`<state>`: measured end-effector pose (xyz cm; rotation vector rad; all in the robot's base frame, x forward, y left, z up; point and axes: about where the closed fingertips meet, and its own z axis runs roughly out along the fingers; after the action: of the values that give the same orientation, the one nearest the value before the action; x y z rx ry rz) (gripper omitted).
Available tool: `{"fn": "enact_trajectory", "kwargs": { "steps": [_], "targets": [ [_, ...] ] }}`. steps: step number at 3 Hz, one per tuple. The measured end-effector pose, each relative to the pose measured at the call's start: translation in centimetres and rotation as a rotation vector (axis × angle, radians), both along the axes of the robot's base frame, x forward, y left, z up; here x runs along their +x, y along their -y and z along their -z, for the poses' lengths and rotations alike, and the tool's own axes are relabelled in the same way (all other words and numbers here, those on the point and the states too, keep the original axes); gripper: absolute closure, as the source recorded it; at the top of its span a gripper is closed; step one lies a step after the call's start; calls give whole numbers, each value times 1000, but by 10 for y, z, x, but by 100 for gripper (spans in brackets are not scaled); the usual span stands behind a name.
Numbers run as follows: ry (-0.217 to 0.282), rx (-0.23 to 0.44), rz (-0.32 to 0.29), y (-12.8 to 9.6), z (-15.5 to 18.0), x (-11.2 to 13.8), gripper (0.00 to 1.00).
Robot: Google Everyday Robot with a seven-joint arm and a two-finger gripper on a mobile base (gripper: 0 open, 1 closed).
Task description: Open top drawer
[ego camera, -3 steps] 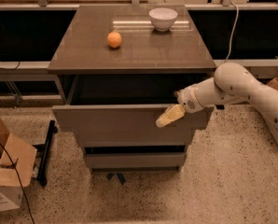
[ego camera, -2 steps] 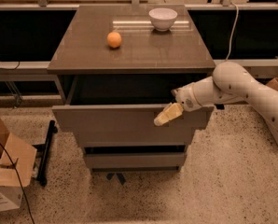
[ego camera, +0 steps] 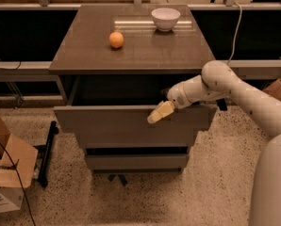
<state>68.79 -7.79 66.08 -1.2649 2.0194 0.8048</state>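
— Where is the pincer (ego camera: 160, 112)?
— At the upper edge of the top drawer (ego camera: 126, 128), right of the middle of its front. Spread or pressed together, I cannot tell. The drawer stands pulled out, dark inside.
— And around it?
— A grey-brown table (ego camera: 145, 55) with a glossy top, on a speckled floor (ego camera: 216, 182).
— Any change from a second ago?
— The pincer has slid a little leftward along the front; the drawer is out as far as before.
— Containers?
— A white bowl (ego camera: 165, 18) at the table's back, contents hidden. An orange (ego camera: 116, 39) lies left of it, apart. Open cardboard boxes (ego camera: 6, 173) sit on the floor at the left.
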Motion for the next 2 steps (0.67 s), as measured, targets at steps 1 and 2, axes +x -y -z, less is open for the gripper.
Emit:
{"fn": "enact_trajectory", "kwargs": {
  "steps": [1, 2],
  "targets": [
    [-33, 9, 12, 5, 8, -4, 0],
    [-33, 9, 12, 4, 0, -4, 0]
  ]
}}
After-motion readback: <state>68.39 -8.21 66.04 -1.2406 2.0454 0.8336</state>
